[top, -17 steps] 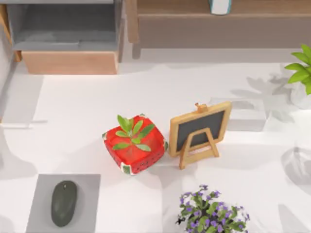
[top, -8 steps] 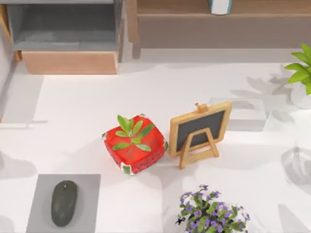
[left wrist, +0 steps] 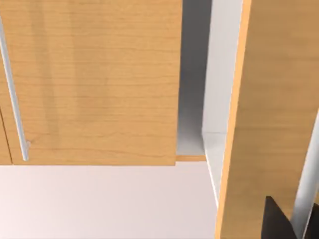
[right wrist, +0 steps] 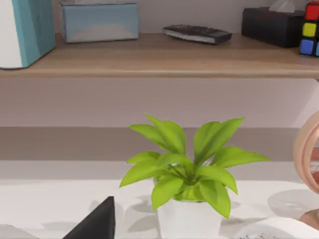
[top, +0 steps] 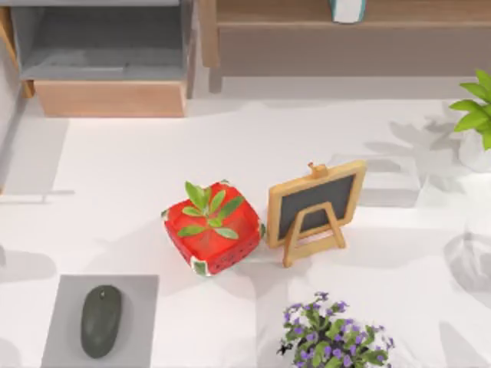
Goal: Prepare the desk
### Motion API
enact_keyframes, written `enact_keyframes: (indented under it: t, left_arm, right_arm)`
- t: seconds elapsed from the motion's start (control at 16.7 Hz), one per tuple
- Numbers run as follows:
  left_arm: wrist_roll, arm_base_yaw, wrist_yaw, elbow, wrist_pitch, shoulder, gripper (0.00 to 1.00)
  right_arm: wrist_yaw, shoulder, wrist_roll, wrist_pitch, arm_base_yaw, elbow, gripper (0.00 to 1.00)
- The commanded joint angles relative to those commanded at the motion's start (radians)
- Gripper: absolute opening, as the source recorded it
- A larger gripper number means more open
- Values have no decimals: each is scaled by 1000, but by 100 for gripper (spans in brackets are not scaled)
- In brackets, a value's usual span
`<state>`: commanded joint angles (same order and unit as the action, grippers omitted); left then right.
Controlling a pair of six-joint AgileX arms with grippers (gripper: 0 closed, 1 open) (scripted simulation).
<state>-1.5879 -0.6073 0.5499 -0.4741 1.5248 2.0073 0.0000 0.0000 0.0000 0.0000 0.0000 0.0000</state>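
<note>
**Desk laid out, pincers unreadable**

From above I see the desk [top: 138, 169] spread wide, a strawberry planter [top: 212, 228] at centre and a small chalkboard easel [top: 314, 207] at its 3 o'clock. My right wrist view adds a shelf [right wrist: 159, 59] with a remote [right wrist: 197, 33]. I cannot tell either pincer's opening.

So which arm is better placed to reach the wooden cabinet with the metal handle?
Likely left: its wrist view faces the cabinet and handle up close; the right wrist view faces the potted plant.
</note>
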Motion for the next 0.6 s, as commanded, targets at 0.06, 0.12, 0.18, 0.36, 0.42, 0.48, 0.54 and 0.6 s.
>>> enact_keyframes:
  t: [0.06,0.12,0.18,0.36,0.42,0.48,0.54,0.6]
  left_arm:
    - [0,0,0,0,0,0,0]
    - [0,0,0,0,0,0,0]
    - [0,0,0,0,0,0,0]
    - [5,-1,-2,-2,-11,12,0]
    - [4,6,-10,-16,-18,18,0]
    - [5,18,-22,-40,-32,28,0]
    - [5,34,-37,-70,-49,41,0]
    - [6,52,-53,-106,-69,54,0]
  right_arm:
    - [0,0,0,0,0,0,100]
    - [0,0,0,0,0,0,100]
    - [0,0,0,0,0,0,100]
    - [0,0,0,0,0,0,100]
    - [0,0,0,0,0,0,100]
    - [0,0,0,0,0,0,100]
    - [0,0,0,0,0,0,100]
    - [0,0,0,0,0,0,100]
